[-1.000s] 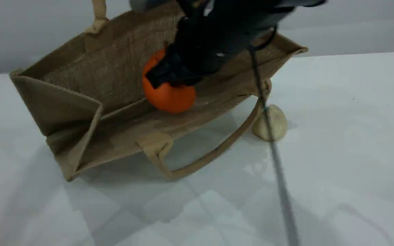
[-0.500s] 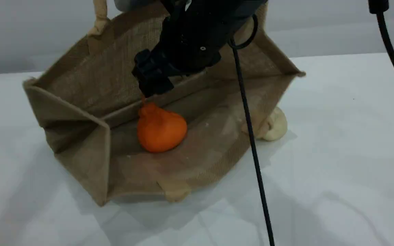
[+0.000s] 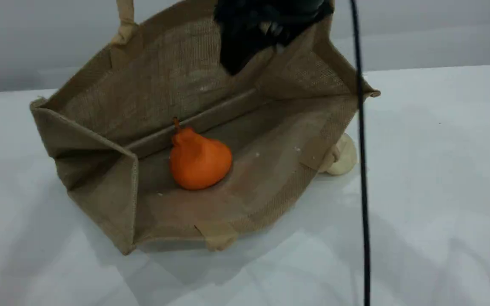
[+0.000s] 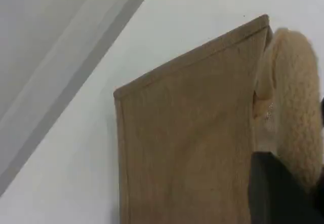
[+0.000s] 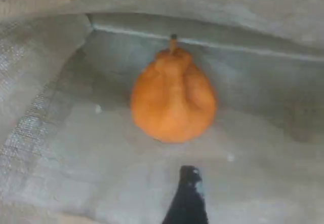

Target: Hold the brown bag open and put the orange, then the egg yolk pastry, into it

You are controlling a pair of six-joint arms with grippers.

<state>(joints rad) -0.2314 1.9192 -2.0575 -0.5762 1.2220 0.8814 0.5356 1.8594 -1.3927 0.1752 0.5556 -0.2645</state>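
Most of the left pincer (image 4: 283, 193) is cut off. The scene view misses it, and its own camera shows only a dark fingertip low in the corner, tight against the padded tan loop handle (image 4: 296, 97). It is pressed together on that handle. In the scene view the same handle (image 3: 123, 19) runs up out of the top of the picture and keeps the upper wall of the large tan-brown woven jute bag (image 3: 113, 102) lifted.

The right pincer (image 3: 236, 57) is a blurred black mass over the bag's mouth, cropped by the top of the picture. Its wrist camera shows one fingertip (image 5: 188, 193), so I cannot tell whether it is spread or pressed together.

The bright orange round fruit with a knobby top and short stem (image 3: 200, 161) lies inside the bag on the lower wall, close to the bottom fold, stem towards the fold and well apart from that fingertip.

The small pale cream-yellow rounded pastry (image 3: 346, 158) sits on the white surface (image 3: 432, 178) just beside the bag's right end. Its left part is hidden behind the bag's rim and a handle tab, and I cannot say whether they touch.

The bag lies near the surface's edge along the grey wall. Its lower handle shows only as tabs, the loop out of sight. A black cable (image 3: 362, 170) hangs down across the right of the scene view, in front of the bag's right corner and beside the pastry.
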